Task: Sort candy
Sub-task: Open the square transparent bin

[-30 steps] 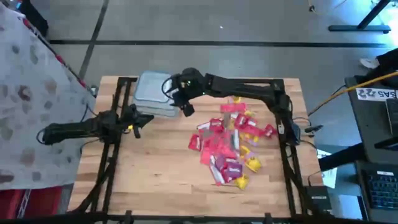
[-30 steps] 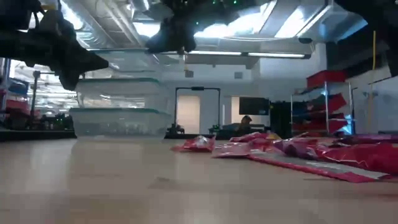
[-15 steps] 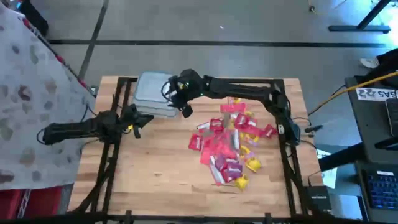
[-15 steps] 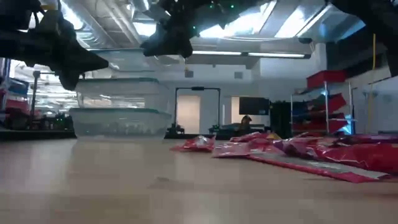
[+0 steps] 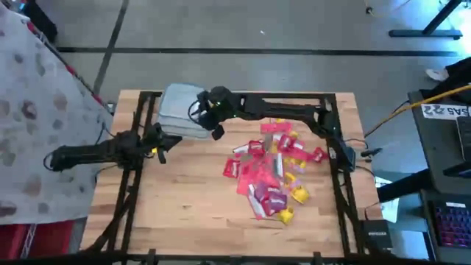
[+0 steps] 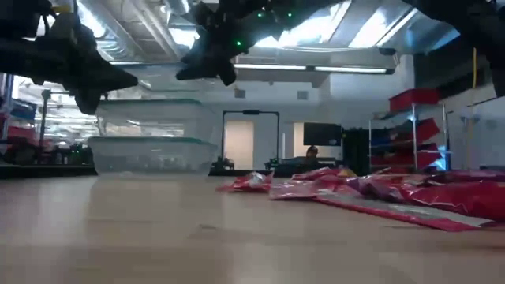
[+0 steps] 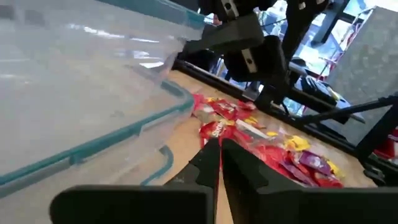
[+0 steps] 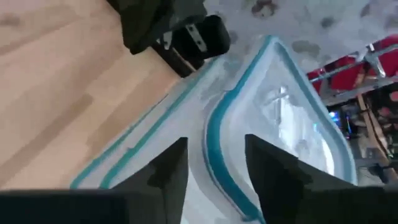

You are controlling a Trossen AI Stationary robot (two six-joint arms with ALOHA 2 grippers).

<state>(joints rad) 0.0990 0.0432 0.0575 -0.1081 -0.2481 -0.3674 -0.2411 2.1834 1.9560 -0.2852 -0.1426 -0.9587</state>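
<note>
The right arm is reaching across the table (image 5: pixel 184 213) from its base at the 3 o'clock edge toward the 11 o'clock area, and the right gripper (image 5: pixel 209 118) is hanging at the near edge of the clear tubs (image 5: pixel 179 110). In its wrist view the two dark fingers (image 8: pixel 163 171) are standing apart with nothing between them, framing the teal rim of the tub (image 8: pixel 273 118) below. In the low view this gripper (image 6: pixel 207 59) is level with the top tub, at its right edge, clear of the tabletop.

The left arm is lying along the 9 o'clock side, and the left gripper (image 5: pixel 163 140) is pointing toward the table's centre, just beside the tubs' front corner. In its wrist view the fingers (image 7: pixel 208 163) are pressing together with only a thin slit showing, empty, and the tub wall (image 7: pixel 87 112) is filling the space next to them.

The candy (image 5: pixel 272 169) is lying in a loose pile on the wood at about 3 to 4 o'clock from the table's centre, well apart from both grippers. Red and pink packets are making up most of the pile, with yellow pieces (image 5: pixel 300 194) at its outer edges and a magenta one (image 5: pixel 277 199) near the 5 o'clock end. The left wrist view is showing the same pile (image 7: pixel 267 140) beyond the fingers.
</note>
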